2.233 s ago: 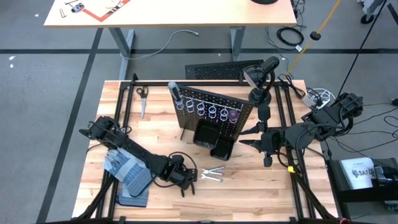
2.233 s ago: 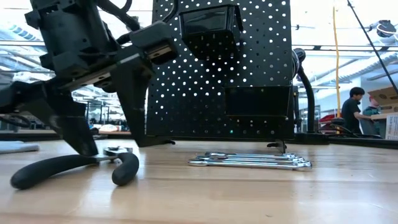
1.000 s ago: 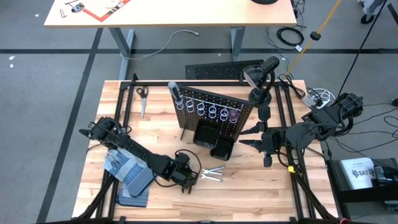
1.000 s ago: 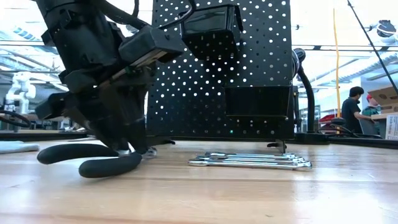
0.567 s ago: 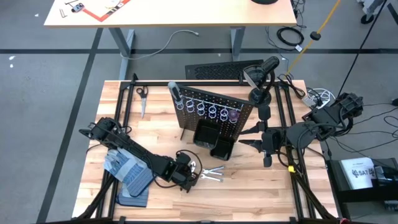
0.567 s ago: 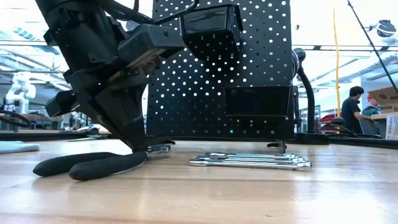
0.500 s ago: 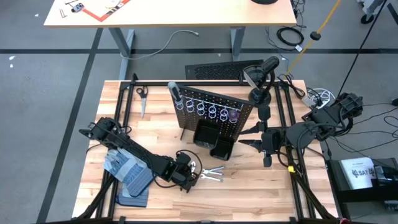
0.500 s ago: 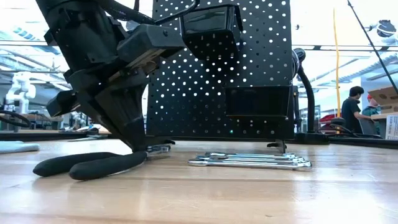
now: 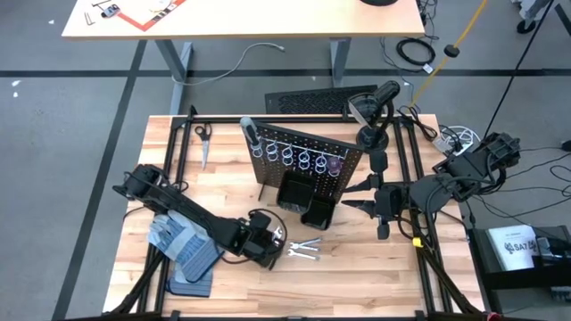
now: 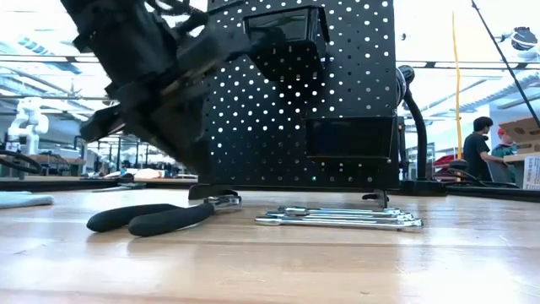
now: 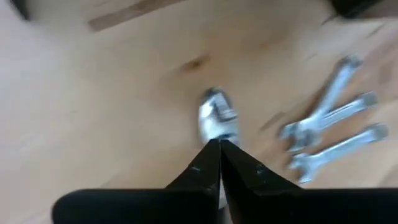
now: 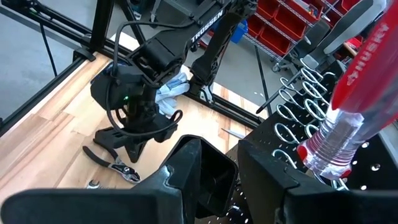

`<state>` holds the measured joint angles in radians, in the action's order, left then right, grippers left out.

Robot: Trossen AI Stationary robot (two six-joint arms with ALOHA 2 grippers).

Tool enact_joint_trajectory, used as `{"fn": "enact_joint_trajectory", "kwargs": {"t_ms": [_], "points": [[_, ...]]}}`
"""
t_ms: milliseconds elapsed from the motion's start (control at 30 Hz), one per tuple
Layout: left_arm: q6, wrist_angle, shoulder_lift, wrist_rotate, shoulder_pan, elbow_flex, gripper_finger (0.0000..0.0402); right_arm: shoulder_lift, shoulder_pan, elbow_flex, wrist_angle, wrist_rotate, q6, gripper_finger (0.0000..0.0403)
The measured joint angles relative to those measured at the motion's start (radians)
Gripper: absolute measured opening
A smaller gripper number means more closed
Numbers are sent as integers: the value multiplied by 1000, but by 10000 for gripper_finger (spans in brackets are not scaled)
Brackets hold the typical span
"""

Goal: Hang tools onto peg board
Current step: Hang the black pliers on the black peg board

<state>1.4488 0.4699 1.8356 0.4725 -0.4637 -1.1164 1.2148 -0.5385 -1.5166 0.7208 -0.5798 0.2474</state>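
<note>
Left gripper (image 11: 220, 149) is raised a little above the table with fingers pinched together over the pliers (image 10: 156, 217) near the silver head, apparently clear of it, though blur makes contact hard to confirm. Pliers are lying flat beside the wrenches (image 9: 304, 249), in front of the peg board (image 9: 303, 165). Lifting should go slow, keeping the handles clear. Right gripper (image 9: 349, 195) is waiting beside the board, part-open, empty.

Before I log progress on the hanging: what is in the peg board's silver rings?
A grey-handled screwdriver stands at one end of the peg board, and a red-handled screwdriver sits in a ring at the other. The middle rings look empty; behind the panel is hidden.
</note>
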Motion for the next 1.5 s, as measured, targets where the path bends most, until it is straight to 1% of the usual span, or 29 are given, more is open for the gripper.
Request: {"fn": "enact_joint_trajectory", "kwargs": {"t_ms": [100,200,400,467,533,700,900,1000,1200,1367,1500], "points": [[-21,-86,-3,3,2,-1,63,0,0,0,0,0,0,100],[-45,-161,19,-5,8,-3,116,0,0,0,0,0,0,100],[-16,-160,77,-5,23,-3,231,0,0,0,2,1,0,100],[-16,-163,88,-6,29,-4,258,0,0,0,2,1,0,100],[-17,-162,100,-13,38,-8,274,0,0,0,2,1,0,100],[-27,-148,109,-55,59,-8,277,0,0,0,2,1,0,100],[-118,-96,113,-124,82,-20,276,0,0,0,1,1,0,100],[-142,-85,118,-134,84,-21,276,0,0,0,-1,1,0,100],[-289,-70,147,-181,85,-21,272,0,1,0,-7,0,0,100],[-447,-60,153,-195,77,-22,249,0,2,0,-7,1,0,100],[-545,-56,154,-198,70,-20,237,0,2,0,-7,1,-1,100]]}}
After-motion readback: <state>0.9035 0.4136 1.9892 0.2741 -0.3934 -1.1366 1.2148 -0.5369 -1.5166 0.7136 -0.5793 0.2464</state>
